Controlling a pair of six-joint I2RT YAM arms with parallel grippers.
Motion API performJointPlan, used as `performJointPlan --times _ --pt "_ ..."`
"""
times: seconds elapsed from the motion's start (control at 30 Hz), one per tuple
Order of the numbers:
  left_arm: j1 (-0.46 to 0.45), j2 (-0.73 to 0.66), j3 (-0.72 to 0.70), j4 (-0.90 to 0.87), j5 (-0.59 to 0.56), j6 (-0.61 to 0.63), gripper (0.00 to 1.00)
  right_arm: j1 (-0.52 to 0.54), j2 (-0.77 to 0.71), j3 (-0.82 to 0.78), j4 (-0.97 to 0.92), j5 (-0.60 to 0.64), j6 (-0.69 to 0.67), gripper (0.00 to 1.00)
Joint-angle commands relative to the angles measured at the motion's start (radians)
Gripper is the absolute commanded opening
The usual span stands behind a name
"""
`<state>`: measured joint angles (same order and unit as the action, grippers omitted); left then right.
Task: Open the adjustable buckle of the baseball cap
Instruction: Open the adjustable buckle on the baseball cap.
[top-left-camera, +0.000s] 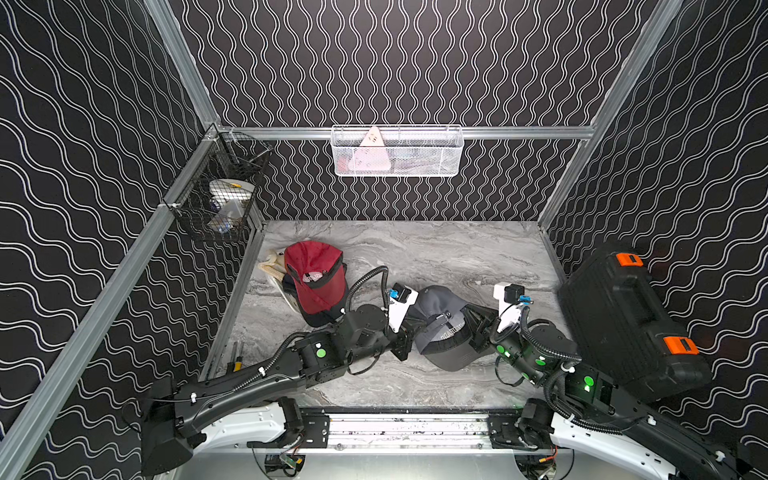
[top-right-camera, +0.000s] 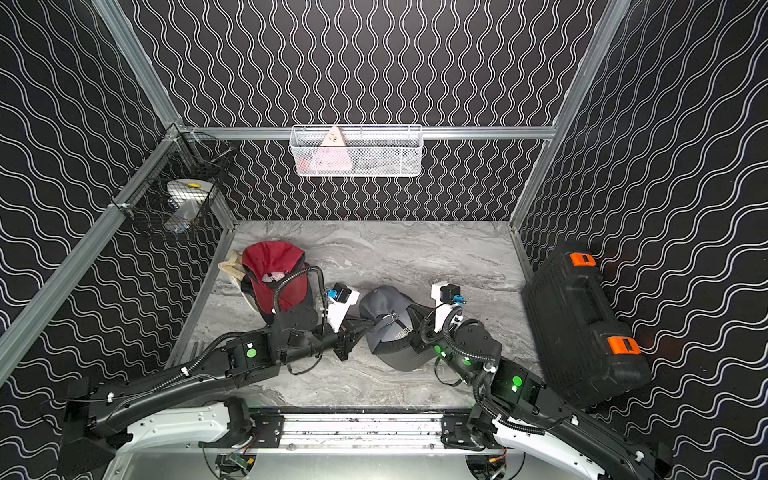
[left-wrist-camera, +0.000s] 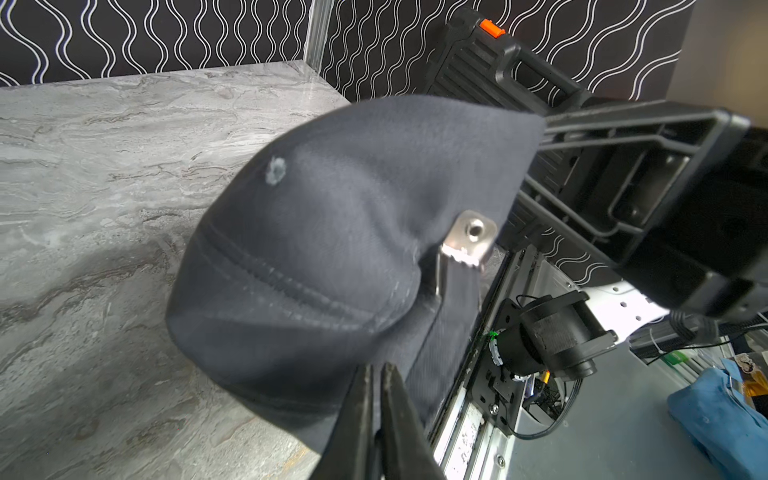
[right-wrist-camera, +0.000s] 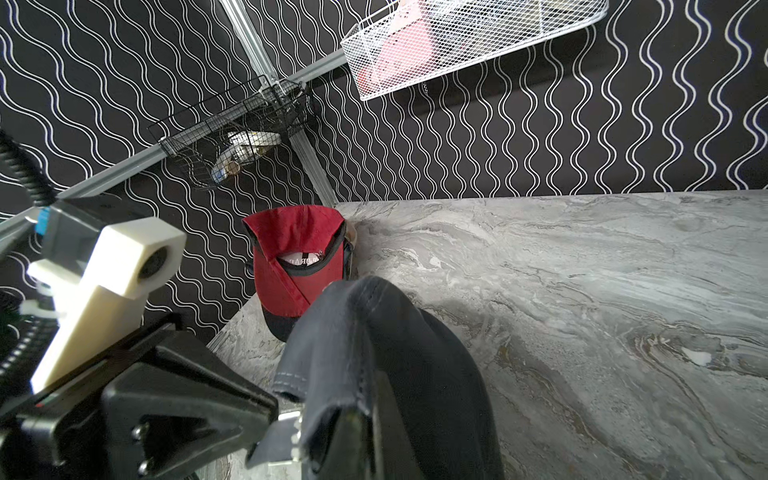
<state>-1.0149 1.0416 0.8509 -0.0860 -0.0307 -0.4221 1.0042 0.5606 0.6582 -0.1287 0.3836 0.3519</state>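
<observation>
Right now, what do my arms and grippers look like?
The left arm and right arm: black links, white base shells, green round lights, ribbed black cable hoses, white wrist camera mounts with blue plugs. The left gripper and right gripper: black, slim tapering fingers.

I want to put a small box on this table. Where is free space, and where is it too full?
Free: the back of the table, between the red cap and the black case. Also the front strip near the grey cap. Crowded: the middle, around the grey cap, and the corner by the red cap.
</observation>
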Motion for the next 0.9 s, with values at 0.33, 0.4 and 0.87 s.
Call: performJointPlan --times 0.33,0.4,0.87 --pt "-0.091 -0.140 0.067 -0.084 -0.154 0.141 0.28 -0.001 0.159 0.198 -0.256 0.270 0.156 0.00" --pt "-0.115 -0.130 0.074 -0.096 -0.181 0.159 0.28 0.000 0.194 0.242 -0.304 0.300 0.176 0.00" --pt "-0.253 0.015 0.094 -0.033 -0.419 0.291 0.49 -0.001 0.327 0.418 -0.453 0.312 0.260 0.00"
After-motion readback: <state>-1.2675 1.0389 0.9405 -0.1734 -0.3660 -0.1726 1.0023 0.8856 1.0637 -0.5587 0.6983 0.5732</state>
